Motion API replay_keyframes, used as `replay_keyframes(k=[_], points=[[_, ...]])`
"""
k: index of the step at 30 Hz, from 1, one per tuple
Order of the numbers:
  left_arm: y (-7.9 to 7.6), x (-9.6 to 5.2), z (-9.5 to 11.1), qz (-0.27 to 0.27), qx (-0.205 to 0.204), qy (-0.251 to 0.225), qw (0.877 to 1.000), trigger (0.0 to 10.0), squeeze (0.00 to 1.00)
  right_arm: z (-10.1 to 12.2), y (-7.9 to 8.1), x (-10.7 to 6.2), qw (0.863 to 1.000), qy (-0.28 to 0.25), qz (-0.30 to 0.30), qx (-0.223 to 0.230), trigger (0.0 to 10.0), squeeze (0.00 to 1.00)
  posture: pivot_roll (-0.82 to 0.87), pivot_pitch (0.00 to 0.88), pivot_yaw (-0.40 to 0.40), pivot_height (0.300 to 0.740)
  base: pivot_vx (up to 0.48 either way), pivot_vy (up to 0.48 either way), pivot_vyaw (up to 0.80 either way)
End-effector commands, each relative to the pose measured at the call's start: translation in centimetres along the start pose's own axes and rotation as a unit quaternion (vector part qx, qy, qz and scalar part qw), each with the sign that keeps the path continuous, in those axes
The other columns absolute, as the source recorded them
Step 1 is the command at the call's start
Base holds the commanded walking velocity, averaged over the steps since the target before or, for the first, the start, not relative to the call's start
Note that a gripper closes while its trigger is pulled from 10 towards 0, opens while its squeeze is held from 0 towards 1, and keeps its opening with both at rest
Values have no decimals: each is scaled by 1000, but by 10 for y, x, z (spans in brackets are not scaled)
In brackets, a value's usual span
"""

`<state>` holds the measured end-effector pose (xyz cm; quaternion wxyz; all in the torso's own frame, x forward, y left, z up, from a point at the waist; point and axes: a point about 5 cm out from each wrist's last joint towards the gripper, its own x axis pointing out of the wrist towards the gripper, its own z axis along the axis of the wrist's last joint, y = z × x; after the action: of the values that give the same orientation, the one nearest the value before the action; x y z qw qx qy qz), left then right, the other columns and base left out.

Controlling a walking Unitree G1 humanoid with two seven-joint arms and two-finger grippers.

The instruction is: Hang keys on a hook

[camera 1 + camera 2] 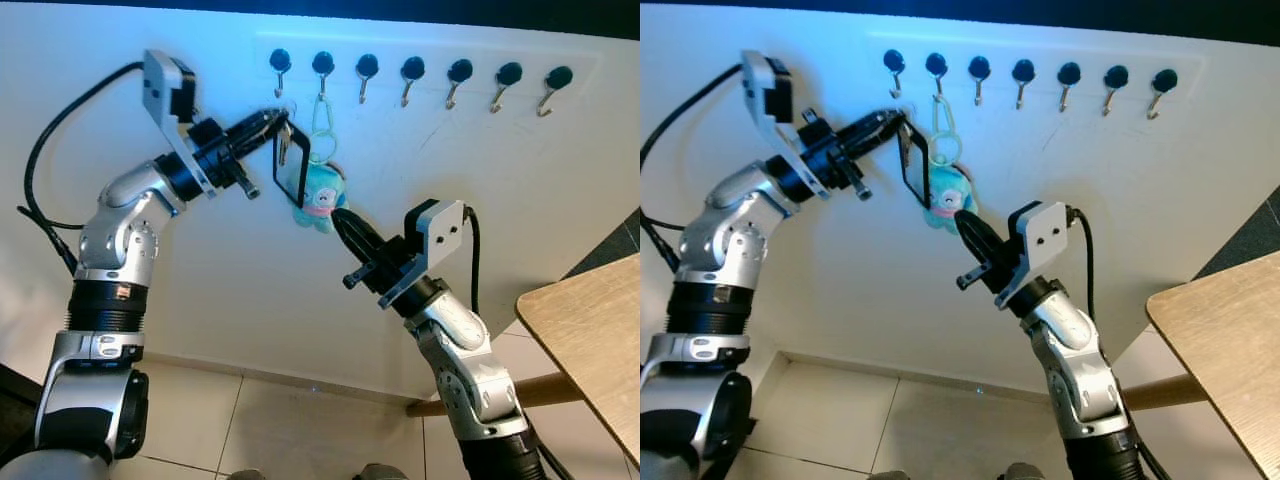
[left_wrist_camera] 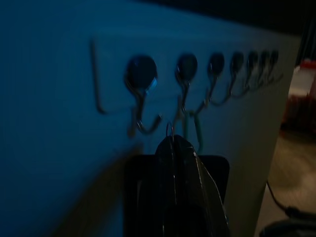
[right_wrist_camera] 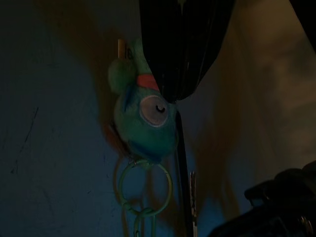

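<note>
Several black-knobbed metal hooks (image 1: 412,72) run in a row along the white wall. My left gripper (image 1: 276,120) is raised just below the first hook (image 1: 280,72) and is shut on the keys (image 1: 284,146); their black strap loop (image 1: 292,168) hangs beneath the fingers. In the left wrist view the key ring (image 2: 169,129) pokes out of the closed fingertips (image 2: 173,148), slightly below the first hook (image 2: 141,79). A teal plush keychain (image 1: 320,196) hangs from the second hook (image 1: 322,68) by a green clip (image 1: 322,120). My right gripper (image 1: 338,216) is shut, pointing up at the plush's lower side.
A wooden table (image 1: 590,330) juts in at the lower right, close to my right arm. Beige floor tiles (image 1: 250,420) lie below the wall. The hooks to the right of the plush hang bare.
</note>
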<state>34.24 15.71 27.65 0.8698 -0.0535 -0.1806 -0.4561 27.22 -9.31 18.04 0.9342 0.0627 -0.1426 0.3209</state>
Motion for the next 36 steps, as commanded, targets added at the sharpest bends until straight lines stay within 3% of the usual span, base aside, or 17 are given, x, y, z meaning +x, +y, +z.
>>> replay_keyframes(k=[1,12,29,36], points=[[0,4,7,-4,-7,-26,1000,10000,0,3,1,0,1000,-9,1,5,10000,0,20,63,10,740,0,0,0],[-4,6,7,-19,-35,-41,998,10000,0,3,2,0,1000,-8,2,9,10000,0,21,68,9,740,0,0,0],[-16,18,-3,-55,-57,-23,997,10000,0,3,2,0,1000,-7,3,9,10000,0,21,70,11,740,0,0,0],[-22,26,-8,-68,-14,4,998,10000,0,3,2,1,1000,-9,2,6,10000,0,22,69,13,740,0,0,0]])
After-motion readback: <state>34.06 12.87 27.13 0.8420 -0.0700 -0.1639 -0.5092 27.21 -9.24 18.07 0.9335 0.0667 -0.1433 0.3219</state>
